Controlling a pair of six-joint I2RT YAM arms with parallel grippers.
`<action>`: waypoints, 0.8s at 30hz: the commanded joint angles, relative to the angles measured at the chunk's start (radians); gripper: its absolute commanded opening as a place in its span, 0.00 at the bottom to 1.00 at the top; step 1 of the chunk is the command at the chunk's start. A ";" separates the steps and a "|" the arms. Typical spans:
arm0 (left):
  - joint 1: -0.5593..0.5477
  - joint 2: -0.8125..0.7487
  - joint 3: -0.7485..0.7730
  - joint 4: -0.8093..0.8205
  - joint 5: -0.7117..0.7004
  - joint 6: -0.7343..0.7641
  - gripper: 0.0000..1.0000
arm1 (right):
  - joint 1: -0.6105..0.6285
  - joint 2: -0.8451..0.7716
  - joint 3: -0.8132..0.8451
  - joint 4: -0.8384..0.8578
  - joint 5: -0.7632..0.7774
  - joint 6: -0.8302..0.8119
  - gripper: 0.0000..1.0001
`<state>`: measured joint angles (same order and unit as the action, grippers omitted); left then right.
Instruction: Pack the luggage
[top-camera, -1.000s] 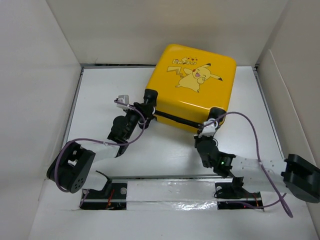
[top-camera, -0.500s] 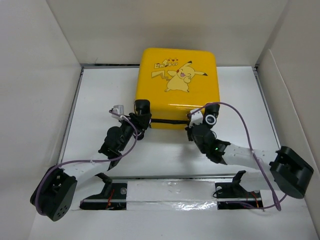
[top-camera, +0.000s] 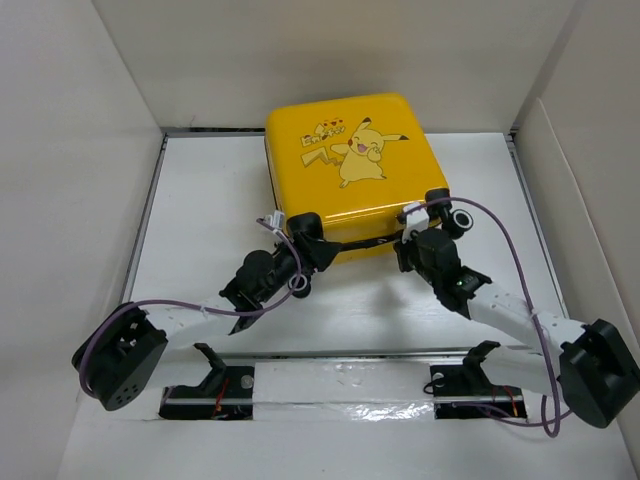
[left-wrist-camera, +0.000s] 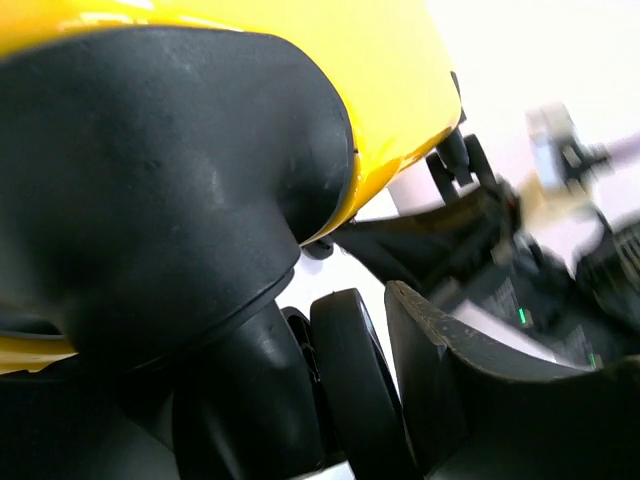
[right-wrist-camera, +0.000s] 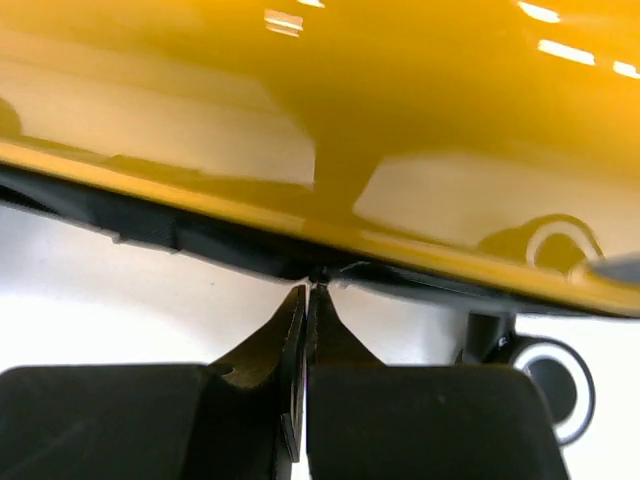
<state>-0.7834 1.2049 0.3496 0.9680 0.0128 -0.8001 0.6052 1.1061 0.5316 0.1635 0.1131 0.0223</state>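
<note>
The luggage (top-camera: 350, 165), a yellow hard-shell case with a cartoon print, lies shut and flat at the back of the white table. My left gripper (top-camera: 308, 238) is at its near left corner. In the left wrist view a black caster wheel (left-wrist-camera: 350, 385) stands between the fingers, with a gap to the right finger (left-wrist-camera: 450, 370), under the yellow shell (left-wrist-camera: 400, 80). My right gripper (top-camera: 412, 240) is shut, its tips (right-wrist-camera: 312, 295) touching the black zipper seam (right-wrist-camera: 150, 225) on the near side. Whether they pinch a pull tab I cannot tell.
White walls (top-camera: 90, 200) box in the table on the left, back and right. A metal rail (top-camera: 340, 385) runs along the near edge by the arm bases. Purple cables (top-camera: 500, 225) loop off both wrists. Another caster wheel (right-wrist-camera: 550, 375) sits right of the right fingers.
The luggage has turned from tilted right to slightly tilted left and shifted left. Both arms followed its near edge. The left jaws have spread wider.
</note>
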 joint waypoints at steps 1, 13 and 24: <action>-0.093 0.033 0.150 0.081 0.434 0.125 0.00 | 0.325 -0.095 0.035 0.243 -0.354 0.114 0.00; -0.062 -0.077 0.178 -0.030 0.493 0.165 0.00 | 0.478 -0.149 0.036 0.220 -0.187 0.163 0.00; -0.039 -0.275 0.132 -0.309 0.288 0.197 0.02 | 0.391 -0.129 -0.068 0.340 -0.105 0.203 0.00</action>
<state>-0.8059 1.0801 0.4450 0.6266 0.3202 -0.7620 1.0683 1.0782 0.5018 0.2638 0.2085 0.1543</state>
